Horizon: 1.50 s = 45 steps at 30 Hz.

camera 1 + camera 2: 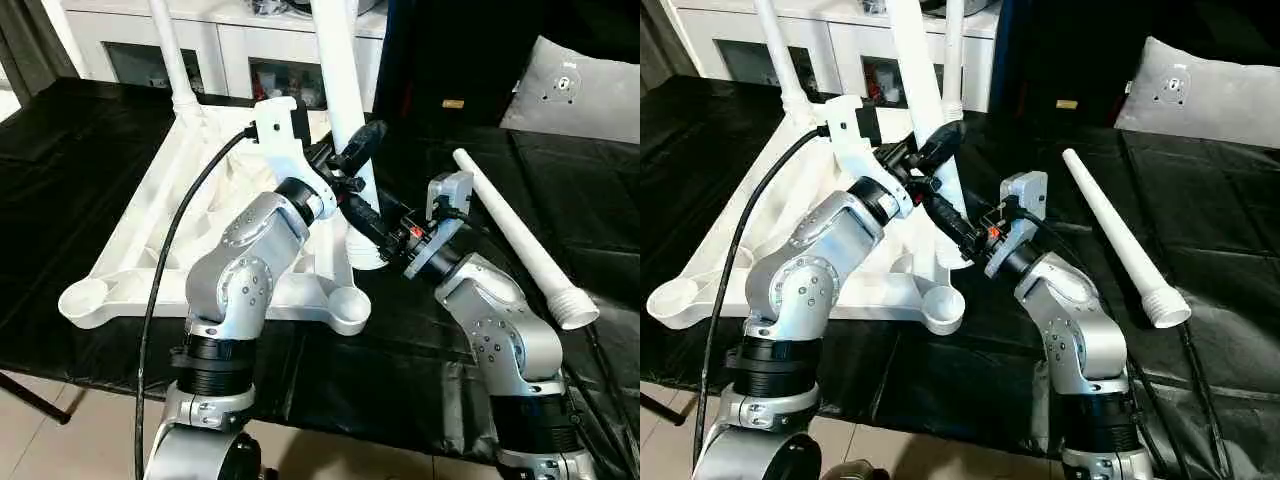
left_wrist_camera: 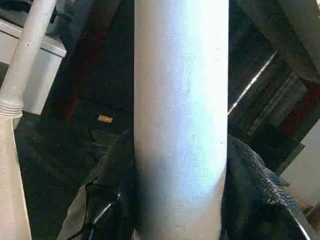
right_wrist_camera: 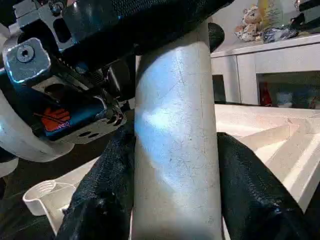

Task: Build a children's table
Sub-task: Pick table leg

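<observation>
Passing a leg (image 1: 340,110) from right claw to left by the upturned table top (image 1: 150,240).
Both claws, left claw (image 1: 358,150) and right claw (image 1: 372,228), clamp it upright at the top's right edge; judged best kept vertical, held still in the air.

Bright glare, blurry wrist close-ups

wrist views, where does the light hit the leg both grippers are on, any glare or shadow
Left wrist view: the gripped leg is bright along its upper length and falls into shadow low on one side, beside the black fingers. Right wrist view: a glary patch sits mid-tube, with the left gripper dark across it above. Left eye view: the loose leg is evenly lit on black cloth.
</observation>
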Available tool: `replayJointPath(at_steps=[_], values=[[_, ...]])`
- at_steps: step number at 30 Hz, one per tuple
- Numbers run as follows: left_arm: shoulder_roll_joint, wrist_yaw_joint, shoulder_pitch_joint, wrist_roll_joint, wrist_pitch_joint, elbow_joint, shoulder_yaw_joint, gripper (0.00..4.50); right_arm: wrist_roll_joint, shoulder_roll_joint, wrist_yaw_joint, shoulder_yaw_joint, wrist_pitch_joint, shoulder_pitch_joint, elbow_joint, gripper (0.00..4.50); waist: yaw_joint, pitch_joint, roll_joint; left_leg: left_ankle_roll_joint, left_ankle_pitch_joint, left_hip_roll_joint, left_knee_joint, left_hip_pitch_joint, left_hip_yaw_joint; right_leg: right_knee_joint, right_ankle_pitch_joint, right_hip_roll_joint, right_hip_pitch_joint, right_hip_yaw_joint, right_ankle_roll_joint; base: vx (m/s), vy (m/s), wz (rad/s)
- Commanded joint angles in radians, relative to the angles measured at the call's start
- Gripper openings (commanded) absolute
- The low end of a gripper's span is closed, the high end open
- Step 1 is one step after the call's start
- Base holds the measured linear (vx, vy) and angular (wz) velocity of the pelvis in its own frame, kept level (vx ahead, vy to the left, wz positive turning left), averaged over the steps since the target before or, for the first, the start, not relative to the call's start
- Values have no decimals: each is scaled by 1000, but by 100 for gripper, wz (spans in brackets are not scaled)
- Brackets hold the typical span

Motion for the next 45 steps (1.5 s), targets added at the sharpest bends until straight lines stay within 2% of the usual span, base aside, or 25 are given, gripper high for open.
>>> replayJointPath(at_steps=[1,2,4,8,9,13,14,16,18,20,21,22,23,24,25,26,27,28,29,30,33,37,41,45], values=[[0,29,9,23,-1,8,-1,188,-14,-10,-16,2,-30,-13,1,188,-4,-64,-3,59,-27,80,-72,16,-27,-64,113,-94,55,51,-243,0,0,0],[-1,34,9,23,1,9,1,188,-15,-12,-17,4,-32,-12,3,188,-4,-64,-3,60,-26,80,-72,16,-27,-64,114,-93,54,51,-244,0,0,0],[0,42,9,24,1,13,8,188,-5,-11,-10,3,-21,-9,6,244,-4,-65,-3,62,-19,79,-71,15,-27,-62,126,-93,56,51,-245,0,0,0],[17,49,13,38,-17,20,24,188,-12,-25,6,16,-22,10,-2,276,-3,-65,-5,68,-13,78,-70,15,-26,-62,136,-93,56,51,-246,0,0,0],[25,48,16,43,-23,21,26,188,-9,-29,12,18,-21,18,-9,284,-3,-65,-8,71,-12,78,-70,15,-26,-63,133,-92,57,51,-242,0,0,0],[81,45,36,82,-45,22,35,188,20,-60,43,17,-4,70,-64,315,-2,-65,-9,76,-15,79,-70,15,-27,-63,125,-92,57,51,-224,0,0,0],[91,40,43,87,-46,16,32,188,25,-65,47,16,-1,80,-75,335,-3,-65,-8,77,-12,79,-71,14,-28,-62,124,-93,57,50,-224,0,0,0],[106,32,61,89,-44,-2,28,188,34,-68,41,8,10,95,-89,346,-4,-65,-4,74,-22,80,-72,18,-28,-64,105,-92,53,49,-230,0,0,0],[141,12,117,99,-39,-56,21,188,-2,-68,-25,-16,-2,124,-103,354,-2,-63,-1,62,-38,84,-75,18,-28,-64,82,-93,50,50,-233,0,0,0],[154,0,136,107,-47,-77,15,188,-27,-66,-60,-25,-13,128,-98,385,-1,-64,0,50,-38,84,-76,21,-28,-65,76,-91,46,49,-232,0,0,0],[171,-17,162,122,-71,-105,5,188,-72,-66,-121,-31,-18,127,-85,385,-2,-62,-1,40,-38,83,-78,19,-28,-66,67,-90,47,49,-226,0,0,0],[171,-17,162,122,-71,-105,5,188,-72,-66,-121,-31,-18,127,-85,385,-5,-62,-1,34,-44,81,-79,19,-26,-67,59,-89,47,50,-224,0,0,0],[200,-31,206,159,-114,-144,-11,188,-92,-52,-199,-54,16,120,-71,390,-5,-60,1,25,-54,82,-82,19,-29,-70,43,-90,47,50,-218,0,0,0],[262,-45,300,252,-217,-189,-46,188,-136,-37,-294,-73,14,133,-66,390,-6,-59,1,14,-74,81,-83,20,-28,-72,19,-89,45,51,-209,0,0,0],[263,-45,302,254,-219,-190,-47,188,-137,-37,-296,-73,13,133,-66,390,-9,-58,-5,12,-86,81,-86,19,-27,-77,4,-88,45,52,-201,0,0,0],[287,-49,346,289,-260,-202,-58,188,-157,-34,-318,-72,-3,146,-67,390,-14,-57,-10,7,-97,79,-87,17,-25,-77,-22,-88,48,53,-184,0,0,0],[299,-50,370,307,-282,-206,-64,188,-172,-35,-327,-68,-18,154,-67,390,-15,-57,-4,2,-96,79,-87,18,-25,-77,-31,-88,45,53,-170,0,0,0],[301,-50,400,309,-298,-215,-56,188,-180,-35,-336,-63,-25,163,-65,390,-17,-57,-10,1,-96,78,-86,18,-23,-77,-31,-86,45,54,-165,0,0,0],[298,-45,421,306,-302,-222,-44,188,-182,-34,-343,-60,-25,167,-61,390,-19,-56,-10,-6,-119,79,-90,21,-23,-81,-52,-86,43,54,-163,0,0,0],[298,-45,421,306,-302,-222,-44,188,-182,-34,-343,-60,-25,167,-61,390,-19,-55,-8,-8,-123,79,-90,22,-24,-78,-54,-86,41,53,-167,0,0,0],[298,-41,436,305,-306,-230,-36,188,-193,-36,-345,-52,-40,170,-56,390,-21,-52,-8,-13,-146,78,-92,21,-23,-81,-79,-85,37,55,-161,0,0,0],[298,-41,436,305,-306,-230,-36,188,-193,-36,-345,-52,-40,170,-56,390,-27,-54,-8,-16,-140,78,-92,19,-25,-79,-62,-85,39,55,-159,0,0,0],[298,-41,436,305,-306,-230,-36,188,-193,-36,-345,-52,-40,170,-56,390,-29,-55,-9,0,-113,75,-87,17,-23,-76,-21,-85,41,55,-170,0,0,0],[298,-41,436,305,-306,-230,-36,188,-193,-36,-345,-52,-40,170,-56,390,-29,-55,-9,4,-110,76,-87,18,-23,-75,-20,-84,41,55,-174,0,0,0]])
